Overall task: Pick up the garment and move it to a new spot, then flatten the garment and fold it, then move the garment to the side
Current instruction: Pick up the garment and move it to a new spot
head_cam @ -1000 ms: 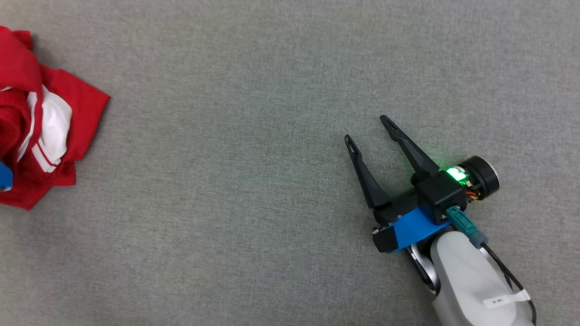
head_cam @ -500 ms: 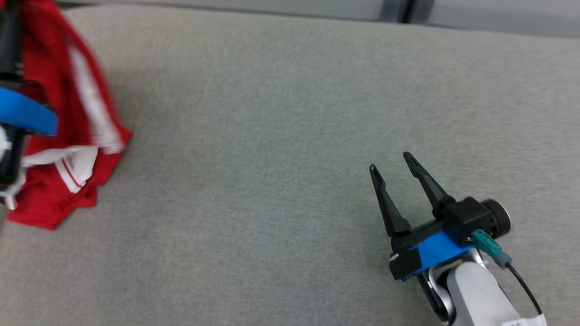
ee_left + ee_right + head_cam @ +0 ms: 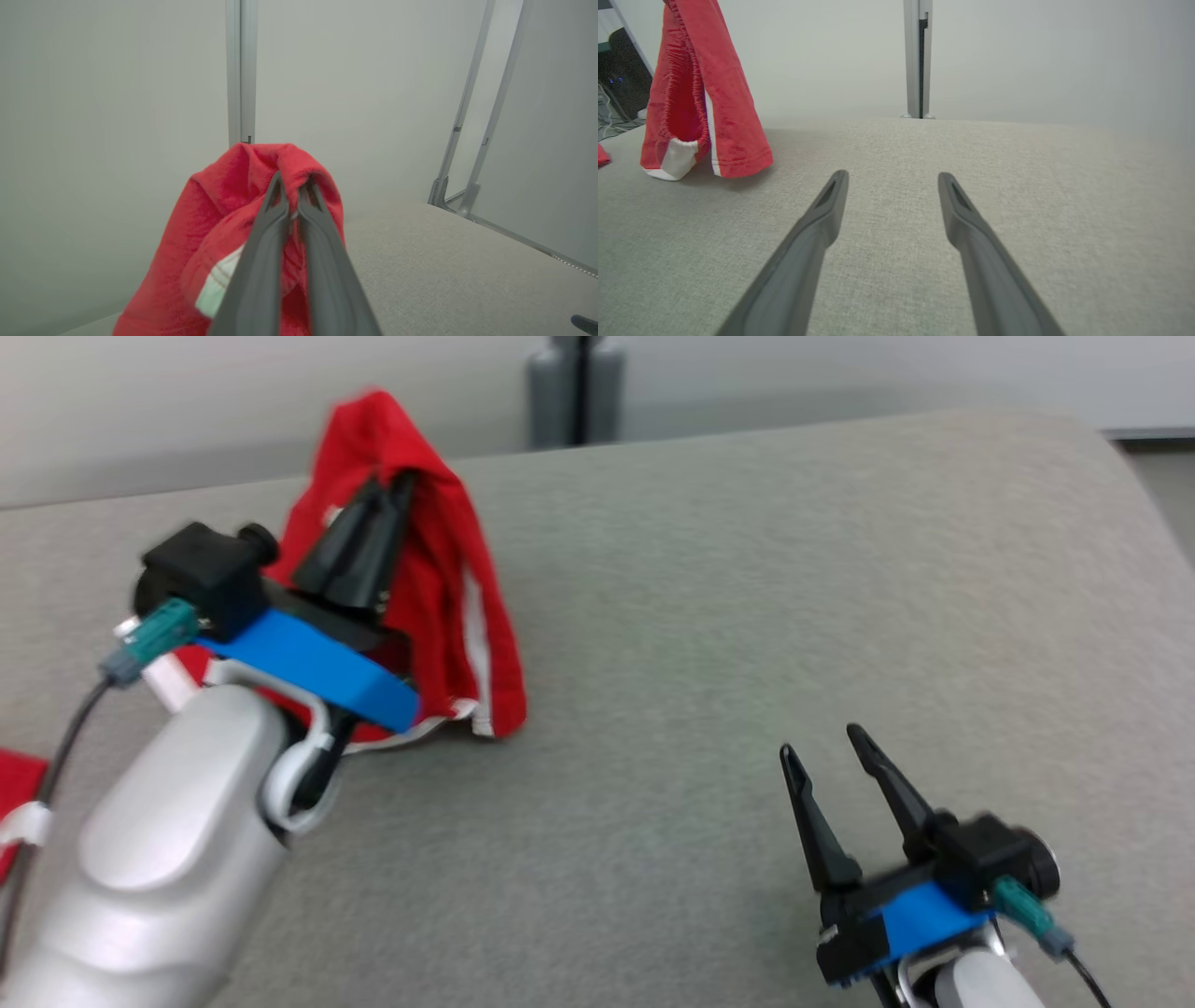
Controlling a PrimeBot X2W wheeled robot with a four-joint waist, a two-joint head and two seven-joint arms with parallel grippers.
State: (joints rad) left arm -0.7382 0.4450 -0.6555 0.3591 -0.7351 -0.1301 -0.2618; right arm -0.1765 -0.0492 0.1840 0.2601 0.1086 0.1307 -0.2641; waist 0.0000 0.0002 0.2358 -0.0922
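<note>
The garment (image 3: pixel 439 588) is red with white trim and hangs from my left gripper (image 3: pixel 397 490), which is shut on a bunched fold at its top. Its lower hem (image 3: pixel 714 163) brushes the grey padded table (image 3: pixel 709 616). In the left wrist view the two dark fingers pinch the red cloth (image 3: pixel 224 210) at their tips (image 3: pixel 294 184). My right gripper (image 3: pixel 822 747) hovers low over the table at the lower right, open with nothing between its fingers (image 3: pixel 826 205), well to the right of the garment.
A grey metal post (image 3: pixel 574 392) stands behind the table's far edge, against a pale wall. A second scrap of red cloth (image 3: pixel 19 775) lies at the left edge. The table's right corner curves away at the upper right.
The head camera has tilted up. My left gripper has lifted the garment off the table and carried it rightward, so it now hangs upright. The right gripper stays open.
</note>
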